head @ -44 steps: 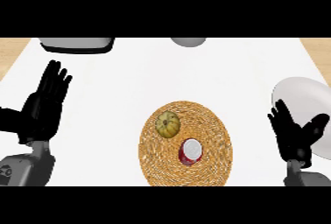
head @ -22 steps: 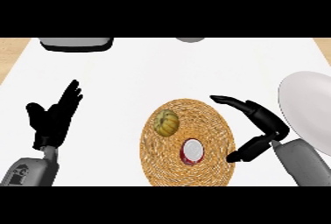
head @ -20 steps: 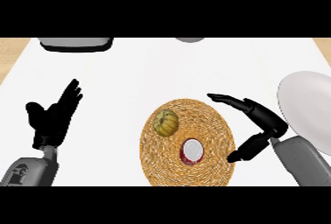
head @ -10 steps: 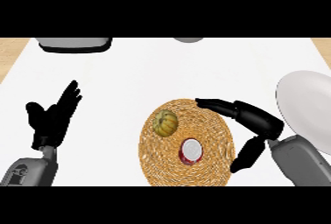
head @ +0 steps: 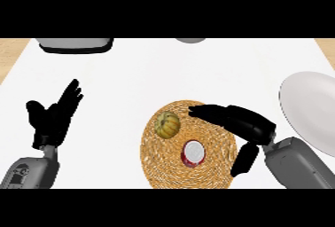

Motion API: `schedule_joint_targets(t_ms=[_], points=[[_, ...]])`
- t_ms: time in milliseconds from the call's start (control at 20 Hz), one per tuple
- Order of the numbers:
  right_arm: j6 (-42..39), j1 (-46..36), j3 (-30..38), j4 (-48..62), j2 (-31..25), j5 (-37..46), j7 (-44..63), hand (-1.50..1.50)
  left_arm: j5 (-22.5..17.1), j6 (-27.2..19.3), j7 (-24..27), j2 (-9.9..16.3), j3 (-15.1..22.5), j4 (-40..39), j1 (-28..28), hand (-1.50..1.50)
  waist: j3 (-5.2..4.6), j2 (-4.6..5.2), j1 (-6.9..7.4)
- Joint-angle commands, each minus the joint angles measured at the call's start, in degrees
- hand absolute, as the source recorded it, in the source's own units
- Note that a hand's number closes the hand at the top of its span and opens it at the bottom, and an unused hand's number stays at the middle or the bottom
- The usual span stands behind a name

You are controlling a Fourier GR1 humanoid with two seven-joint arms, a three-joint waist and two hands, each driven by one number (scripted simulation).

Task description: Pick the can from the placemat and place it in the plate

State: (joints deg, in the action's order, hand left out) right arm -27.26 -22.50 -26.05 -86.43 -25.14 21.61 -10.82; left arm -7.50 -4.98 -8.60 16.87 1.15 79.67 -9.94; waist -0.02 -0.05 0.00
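Can (head: 193,153), red with a white top, stands on our round woven placemat (head: 163,173), near a small squash (head: 167,124). Our right hand (head: 239,122) hangs open just beside it, maybe not touching. We should close around its sides before lifting toward the plate (head: 314,106). Our left hand (head: 53,117) rests open.

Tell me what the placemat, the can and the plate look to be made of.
Placemat: woven straw or wicker, judging by its golden coiled rings; matte.
Can: probably metal, with a pale flat top and a red side; too small to be sure.
Plate: plain smooth white, with soft shading and no pattern; it could be ceramic or plastic.
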Motion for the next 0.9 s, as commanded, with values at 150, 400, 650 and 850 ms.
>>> schedule_joint_targets(t_ms=[150, 400, 650, 850], points=[[-1.8, 1.0, -4.7, -1.6, 4.5, 9.0, 5.1, -1.5, -0.4, 2.7, 2.0, 0.4, -2.6, -1.2, 1.0, 0.0, 0.01, 0.02, 0.14], [-6.8, -2.1, -1.5, 2.8, 6.6, 11.5, 4.6, -1.5, 2.8, 1.2, 1.6, -3.0, -1.2, -2.8, -0.9, 0.0, 0.01, 0.09, 0.09], [-6.5, -2.3, -2.1, 3.8, 11.3, 16.4, 6.8, -1.5, 4.3, 2.2, 6.0, -4.2, -2.3, -8.8, -1.7, 0.0, 0.0, 0.14, 0.01], [-6.2, -4.2, 0.0, 7.6, 16.2, 19.5, 7.4, -1.5, 4.0, 3.8, 4.1, -3.2, -4.0, -6.1, -1.4, 0.0, 0.01, 0.1, 0.14]])
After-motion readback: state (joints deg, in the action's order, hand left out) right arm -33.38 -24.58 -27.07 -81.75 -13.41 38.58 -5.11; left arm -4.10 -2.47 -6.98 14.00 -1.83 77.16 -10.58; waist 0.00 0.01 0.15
